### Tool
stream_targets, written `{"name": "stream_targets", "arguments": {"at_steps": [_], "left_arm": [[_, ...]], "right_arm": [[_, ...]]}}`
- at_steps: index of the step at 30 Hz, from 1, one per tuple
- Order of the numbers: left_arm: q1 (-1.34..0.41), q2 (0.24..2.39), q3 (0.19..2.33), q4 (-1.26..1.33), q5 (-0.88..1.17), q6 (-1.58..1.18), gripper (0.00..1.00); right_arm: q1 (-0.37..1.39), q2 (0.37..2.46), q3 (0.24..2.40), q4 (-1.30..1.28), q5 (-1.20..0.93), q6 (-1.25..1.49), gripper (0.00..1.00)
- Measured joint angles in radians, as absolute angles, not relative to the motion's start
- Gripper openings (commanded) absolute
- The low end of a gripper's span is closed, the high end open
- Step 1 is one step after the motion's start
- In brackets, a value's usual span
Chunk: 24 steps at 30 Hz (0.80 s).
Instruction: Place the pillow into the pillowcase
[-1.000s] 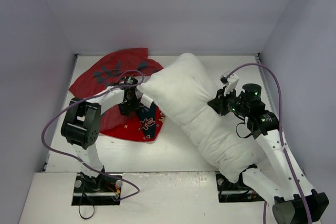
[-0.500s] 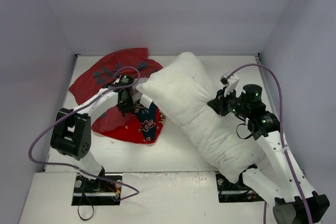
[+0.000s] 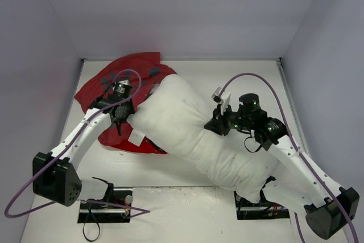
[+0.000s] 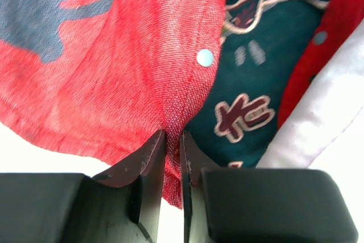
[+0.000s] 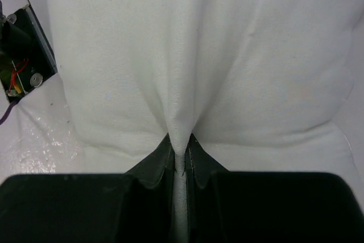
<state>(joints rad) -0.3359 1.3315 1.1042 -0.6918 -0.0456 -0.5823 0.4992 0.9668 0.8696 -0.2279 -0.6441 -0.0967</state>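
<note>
Left gripper pinches pillowcase | right gripper pinches pillow | pillowcase partly covered

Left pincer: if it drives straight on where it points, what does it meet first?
The pillowcase: the left pincer is shut on a fold of it, and more red cloth lies directly ahead. Depth beyond that is unclear.
</note>
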Motion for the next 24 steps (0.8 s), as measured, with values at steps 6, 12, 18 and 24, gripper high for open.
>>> {"name": "stream_targets", "arguments": {"at_steps": [6, 12, 18, 24], "left_arm": [[-0.315, 1.194, 0.997, -0.722, -0.075, -0.574, 0.1], [-0.312, 1.026, 0.943, -0.738, -0.11, -0.575, 0.07], [-0.312, 0.902, 0.901, -0.741, -0.099, -0.583, 0.05], [-0.312, 0.868, 0.86, -0.744, -0.08, -0.606, 0.03]], "right_arm": [[0.549, 1.026, 0.855, -0.21, -0.663, -0.079, 0.0], [0.572, 1.081, 0.85, -0.198, -0.597, -0.035, 0.0], [0.587, 1.121, 0.858, -0.182, -0.518, 0.004, 0.46], [0.606, 1.145, 0.983, -0.233, -0.483, -0.029, 0.78]]}}
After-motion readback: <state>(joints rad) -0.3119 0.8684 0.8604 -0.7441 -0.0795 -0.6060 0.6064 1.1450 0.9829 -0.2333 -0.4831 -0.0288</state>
